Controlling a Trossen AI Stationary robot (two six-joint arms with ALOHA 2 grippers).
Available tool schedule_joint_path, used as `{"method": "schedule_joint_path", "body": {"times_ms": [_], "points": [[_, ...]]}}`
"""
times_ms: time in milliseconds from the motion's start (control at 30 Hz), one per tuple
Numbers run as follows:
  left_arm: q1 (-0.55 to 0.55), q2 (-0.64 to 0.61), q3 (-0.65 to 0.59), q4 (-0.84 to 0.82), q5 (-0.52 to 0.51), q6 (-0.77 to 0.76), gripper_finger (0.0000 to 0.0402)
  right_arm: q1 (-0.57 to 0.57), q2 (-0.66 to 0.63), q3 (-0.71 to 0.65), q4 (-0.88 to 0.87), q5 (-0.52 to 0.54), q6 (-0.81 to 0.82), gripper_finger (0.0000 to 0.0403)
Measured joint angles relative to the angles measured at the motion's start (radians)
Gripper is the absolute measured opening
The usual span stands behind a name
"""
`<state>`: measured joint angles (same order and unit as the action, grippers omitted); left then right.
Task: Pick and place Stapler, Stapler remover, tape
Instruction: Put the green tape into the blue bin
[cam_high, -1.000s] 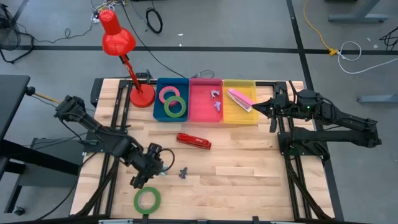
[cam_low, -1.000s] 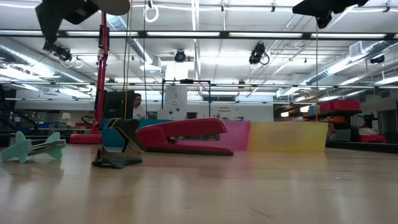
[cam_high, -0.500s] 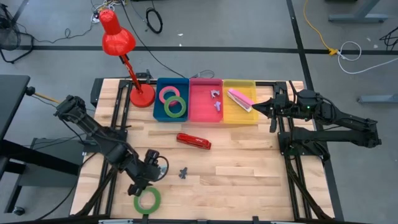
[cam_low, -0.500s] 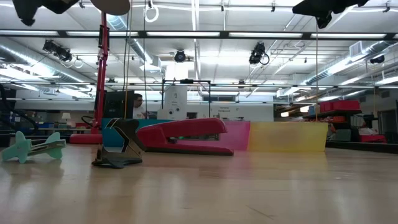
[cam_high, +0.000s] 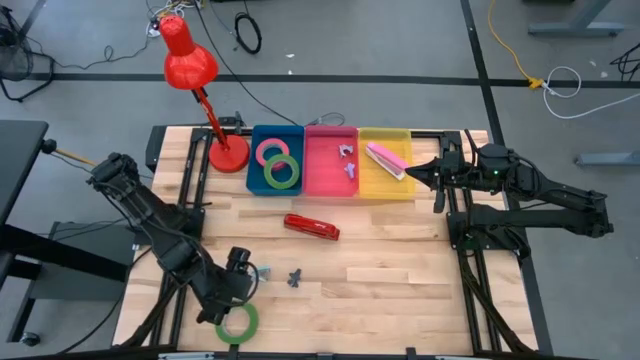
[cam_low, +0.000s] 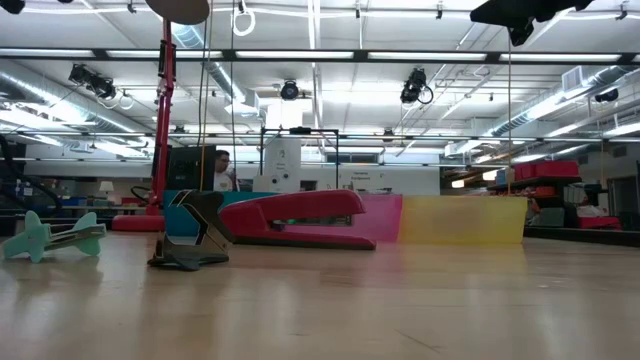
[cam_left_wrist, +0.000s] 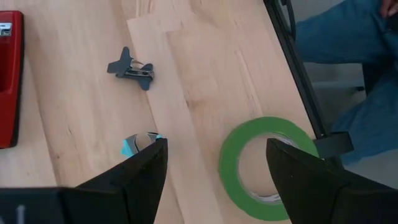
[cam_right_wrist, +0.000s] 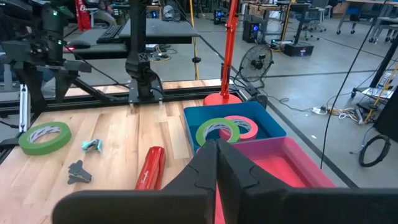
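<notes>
White script on red stapler (cam_right_wrist: 148, 168)

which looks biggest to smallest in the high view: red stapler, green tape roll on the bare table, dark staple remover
1. Red stapler, longest.
2. Green tape roll, close behind.
3. Dark staple remover, clearly smallest.

Table (cam_high: 400, 270): pale wood planks, smooth, slight sheen in low view. Green tape roll (cam_left_wrist: 266, 168) right by the left gripper (cam_left_wrist: 217, 171): matt, papery band. Dark stapler remover (cam_left_wrist: 131, 68) farther out from that gripper: dull metal or plastic, cannot tell. Red stapler (cam_low: 295, 220): glossy plastic body. Gripper fingers (cam_left_wrist: 134, 180): matt black plastic. Blue bin (cam_high: 258, 160), pink bin (cam_high: 330, 170), yellow bin (cam_high: 385, 180) by the right gripper (cam_high: 410, 175): smooth plastic, yellow one translucent. Red lamp (cam_high: 190, 60): glossy.
</notes>
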<state>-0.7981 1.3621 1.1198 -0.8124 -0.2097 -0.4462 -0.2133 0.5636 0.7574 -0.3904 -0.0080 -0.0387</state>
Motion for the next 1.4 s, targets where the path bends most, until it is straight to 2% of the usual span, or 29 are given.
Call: {"method": "schedule_joint_path", "body": {"times_ms": [333,833,1133,1400], "points": [[-0.032,0.053,0.000,-0.001,-0.004,-0.042,0.0272,0.000,0.000,0.000,0.000,0.000,0.000,0.0009],[-0.042,0.304,-0.001,-0.001,0.134,-0.094,0.0272,0.000,0.000,0.000,0.000,0.000,0.000,0.0009],[-0.072,0.399,0.000,0.001,0.135,-0.107,0.0272,0.000,0.000,0.000,0.000,0.000,0.000,0.0009],[-0.081,0.413,0.000,0.008,0.120,-0.158,0.0272,0.000,0.000,0.000,0.000,0.000,0.000,0.0009]]}}
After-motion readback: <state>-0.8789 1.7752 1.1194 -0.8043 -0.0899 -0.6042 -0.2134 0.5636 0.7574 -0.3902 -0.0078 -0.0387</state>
